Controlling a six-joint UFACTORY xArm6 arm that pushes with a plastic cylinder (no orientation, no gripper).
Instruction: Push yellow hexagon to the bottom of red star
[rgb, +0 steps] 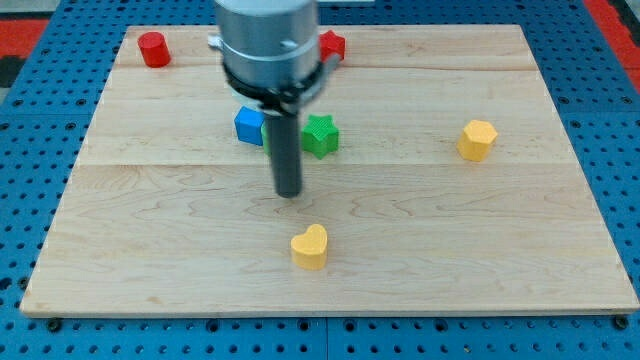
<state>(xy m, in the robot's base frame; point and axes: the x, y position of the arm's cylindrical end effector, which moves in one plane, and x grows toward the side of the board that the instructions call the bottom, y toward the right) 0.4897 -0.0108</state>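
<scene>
The yellow hexagon (478, 139) sits toward the view's right, at mid height of the board. The red star (331, 45) lies near the view's top centre, partly hidden behind the arm's grey body. My tip (289, 192) rests on the board at the centre, far to the left of the yellow hexagon and well below the red star. The tip touches no block.
A blue cube (249, 125) and a green star (320, 136) sit either side of the rod, just above the tip. A yellow heart (310, 246) lies below the tip. A red cylinder (153, 49) stands at the top left. The wooden board (120, 250) lies on a blue pegboard.
</scene>
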